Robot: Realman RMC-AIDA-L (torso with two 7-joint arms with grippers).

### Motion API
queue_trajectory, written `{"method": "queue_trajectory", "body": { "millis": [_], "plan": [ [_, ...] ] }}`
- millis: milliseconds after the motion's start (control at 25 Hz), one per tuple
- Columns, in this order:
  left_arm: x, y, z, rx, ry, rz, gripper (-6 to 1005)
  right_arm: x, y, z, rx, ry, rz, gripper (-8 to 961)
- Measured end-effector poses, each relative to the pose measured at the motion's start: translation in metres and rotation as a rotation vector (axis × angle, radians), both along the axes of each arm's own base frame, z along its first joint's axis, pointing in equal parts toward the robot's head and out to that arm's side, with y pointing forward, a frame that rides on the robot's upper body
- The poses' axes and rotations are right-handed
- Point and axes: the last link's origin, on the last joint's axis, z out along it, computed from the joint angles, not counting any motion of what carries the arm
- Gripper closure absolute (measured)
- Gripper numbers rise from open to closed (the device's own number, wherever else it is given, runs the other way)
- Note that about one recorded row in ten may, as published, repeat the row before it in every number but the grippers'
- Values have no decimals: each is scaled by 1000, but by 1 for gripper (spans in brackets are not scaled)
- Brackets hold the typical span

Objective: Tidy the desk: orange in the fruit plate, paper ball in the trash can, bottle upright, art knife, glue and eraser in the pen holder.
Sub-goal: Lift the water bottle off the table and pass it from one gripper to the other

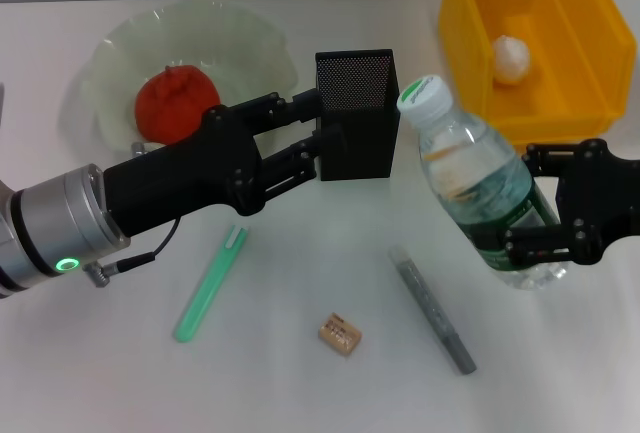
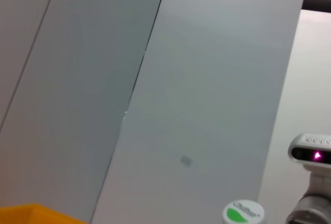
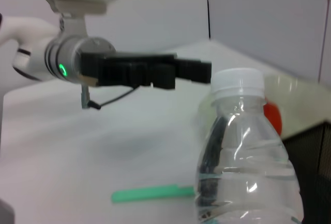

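one green-labelled bottle [image 1: 478,191], text unreadable

Clear glossy plastic bottle [image 1: 480,188]; matt black mesh pen holder [image 1: 357,113].

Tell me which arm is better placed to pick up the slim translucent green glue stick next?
Probably the left. Its gripper is open beside the black mesh pen holder, near the glue stick; the right gripper holds the clear bottle.

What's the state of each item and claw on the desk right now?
orange: in fruit plate
paper ball: in trash can
bottle: tilted, held
pen holder: upright
glue, eraser, art knife: lying on desk
left claw: open, at pen holder
right claw: shut on bottle
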Motion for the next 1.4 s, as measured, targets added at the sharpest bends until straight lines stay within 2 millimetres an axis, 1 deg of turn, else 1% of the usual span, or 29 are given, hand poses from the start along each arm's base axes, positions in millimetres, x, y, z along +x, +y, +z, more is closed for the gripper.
{"method": "queue_trajectory", "body": {
  "millis": [280, 320, 560, 680, 920, 960, 1120, 1400],
  "plan": [
    [4, -4, 3, -43, -39, -12, 506, 9, -2, -11, 73, 95, 152, 193],
    [5, -4, 3, -48, -42, -12, 506, 12, -3, -15, 90, 139, 181, 193],
    [8, -4, 4, -60, -54, -26, 506, 18, -2, -26, 134, 242, 219, 194],
    [12, -2, 3, -71, -62, -36, 507, 20, 0, -33, 140, 264, 228, 194],
    [16, -1, 3, -78, -67, -47, 507, 19, 3, -47, 108, 290, 226, 194],
    [16, -1, 3, -78, -67, -47, 507, 19, 3, -47, 108, 290, 226, 193],
    [17, -1, 2, -85, -72, -48, 506, 16, 9, -56, 83, 312, 220, 193],
    [18, -3, 3, -89, -82, -60, 507, 12, 13, -59, 75, 316, 229, 193]
  ]
}}
